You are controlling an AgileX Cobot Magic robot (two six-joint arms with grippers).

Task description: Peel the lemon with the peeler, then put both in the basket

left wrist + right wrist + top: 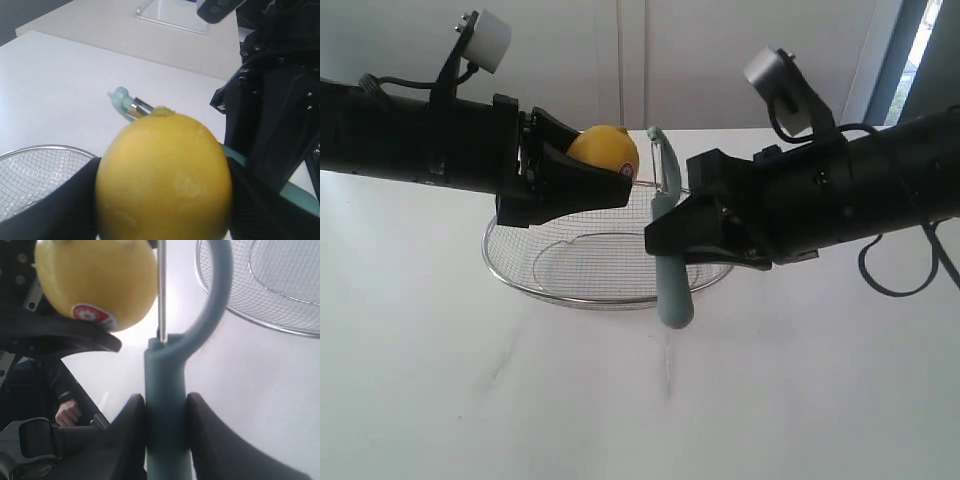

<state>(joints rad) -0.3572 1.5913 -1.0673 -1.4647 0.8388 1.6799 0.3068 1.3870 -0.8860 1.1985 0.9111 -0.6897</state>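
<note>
Exterior view shows us the lemon (pixel 604 150) clamped in our left jaws above the basket (pixel 520 275). Our right jaws grip the peeler (pixel 674 295) by its handle, long axis upright, its blade head just beside the lemon on the right arm's side.

Above the basket (pixel 550 293) on the table (pixel 470 390) is a lemon (pixel 604 150), with the peeler (pixel 672 285) upright just to its right.

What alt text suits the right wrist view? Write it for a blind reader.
The right end effector grips the pale teal peeler by its handle, the metal blade close beside a stickered yellow lemon. A wire-mesh basket sits on the white table beyond.
</note>
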